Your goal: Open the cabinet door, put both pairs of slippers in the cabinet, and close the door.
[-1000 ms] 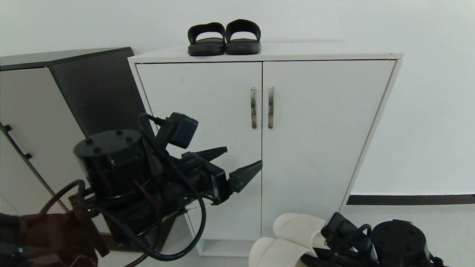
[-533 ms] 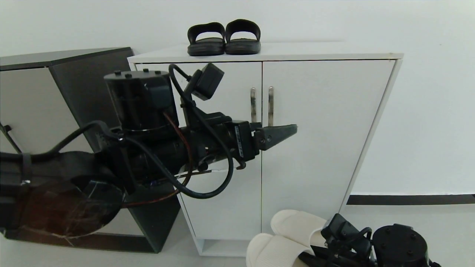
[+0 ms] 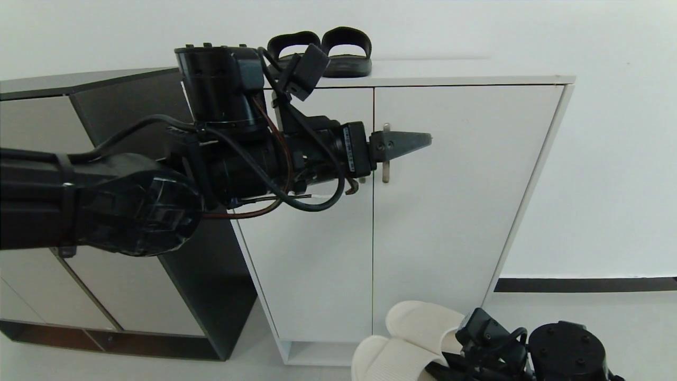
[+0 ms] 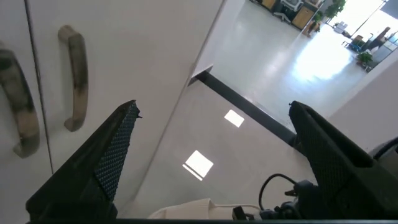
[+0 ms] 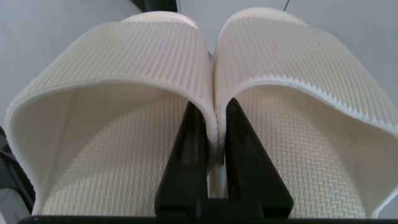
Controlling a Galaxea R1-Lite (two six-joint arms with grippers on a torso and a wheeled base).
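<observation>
Quick status from my remote seat. The left gripper (image 4: pixel 212 107) is up at handle height in front of the white cabinet (image 3: pixel 455 174), and its jaws are spread wide apart with nothing gripped. In the left wrist view the two door handles (image 4: pixel 74 78) sit off to the outside of one finger (image 4: pixel 106 162), not between the fingers. What I see between the fingers is plain door panel and floor. From the head view the gripper's tip overlaps the right door's handle (image 3: pixel 386 172), but I honestly can't tell whether it touches it. Both doors are shut, with the seam running straight down the middle.

The right gripper (image 5: pixel 215 109) is way down low near the floor, just in front of the bottom of the right door. It's clamped on the cream slippers (image 5: pixel 118 68). The two fingers (image 5: pixel 186 155) pinch the pair's adjoining inner edges together, so the slippers hang side by side as one bundle, toes pointing away from the wrist.

The black slippers (image 3: pixel 346 50) are on top of the cabinet near its left end, side by side, partly hidden behind the left arm in the head view. A dark cabinet (image 3: pixel 132 106) stands right beside the white one on its left.
</observation>
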